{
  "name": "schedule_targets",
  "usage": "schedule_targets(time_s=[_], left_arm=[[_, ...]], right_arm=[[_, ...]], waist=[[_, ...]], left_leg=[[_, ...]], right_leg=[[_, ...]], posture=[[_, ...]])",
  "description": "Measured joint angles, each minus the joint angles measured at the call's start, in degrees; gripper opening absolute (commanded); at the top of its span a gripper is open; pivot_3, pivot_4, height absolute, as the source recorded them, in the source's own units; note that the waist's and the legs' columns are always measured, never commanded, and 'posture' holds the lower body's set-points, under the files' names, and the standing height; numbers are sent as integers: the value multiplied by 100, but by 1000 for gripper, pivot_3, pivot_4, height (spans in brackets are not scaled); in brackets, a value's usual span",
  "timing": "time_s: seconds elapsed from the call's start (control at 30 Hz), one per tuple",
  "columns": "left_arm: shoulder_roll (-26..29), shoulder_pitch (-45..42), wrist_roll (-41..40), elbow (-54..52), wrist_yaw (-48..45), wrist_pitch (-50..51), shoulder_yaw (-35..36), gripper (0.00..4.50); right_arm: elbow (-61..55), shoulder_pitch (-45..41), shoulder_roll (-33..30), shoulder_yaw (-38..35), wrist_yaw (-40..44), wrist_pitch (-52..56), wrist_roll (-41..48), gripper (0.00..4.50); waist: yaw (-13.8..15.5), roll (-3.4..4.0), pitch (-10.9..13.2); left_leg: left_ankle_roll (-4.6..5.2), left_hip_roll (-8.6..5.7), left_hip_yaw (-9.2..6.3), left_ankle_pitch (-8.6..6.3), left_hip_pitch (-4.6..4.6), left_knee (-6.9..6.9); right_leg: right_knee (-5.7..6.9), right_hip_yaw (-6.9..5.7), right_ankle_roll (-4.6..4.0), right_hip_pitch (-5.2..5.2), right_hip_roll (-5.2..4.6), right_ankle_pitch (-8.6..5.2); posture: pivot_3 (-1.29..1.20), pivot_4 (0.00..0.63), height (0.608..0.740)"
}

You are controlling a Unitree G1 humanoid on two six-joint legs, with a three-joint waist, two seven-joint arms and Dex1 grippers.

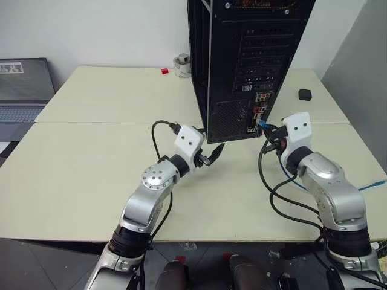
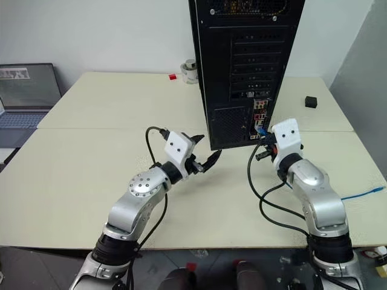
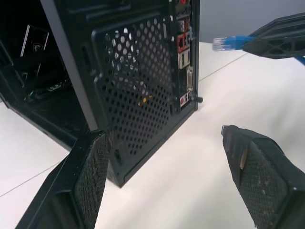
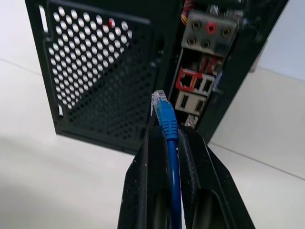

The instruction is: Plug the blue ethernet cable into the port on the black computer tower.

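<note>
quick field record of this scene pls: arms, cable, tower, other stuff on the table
left claw: open, empty, beside the black computer tower
right claw: shut on the blue ethernet cable, clear plug sticking out
plug: aimed at the tower's rear connectors, not yet in the port
table: laptop at far left, small black block
</note>
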Motion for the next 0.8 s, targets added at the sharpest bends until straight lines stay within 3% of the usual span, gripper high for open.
schedule_targets(time_s=[0.27, 0.8], left_arm=[[-155, -148, -107, -52, -162, 273, -7, 3841], [-214, -291, 32, -52, -161, 352, -44, 3841]], right_arm=[[563, -531, 421, 146, -346, -38, -310, 0], [1156, -662, 678, 139, -738, -372, -779, 0]], waist=[[-6, 0, 0], [-8, 0, 0]], left_leg=[[0, -1, 4, 0, 0, 0], [0, 0, 5, 0, -1, -2]], right_leg=[[-1, 3, 0, -1, -1, 0], [-1, 5, 0, -3, -1, 0]], posture=[[0, 150, 740], [0, 150, 740]])
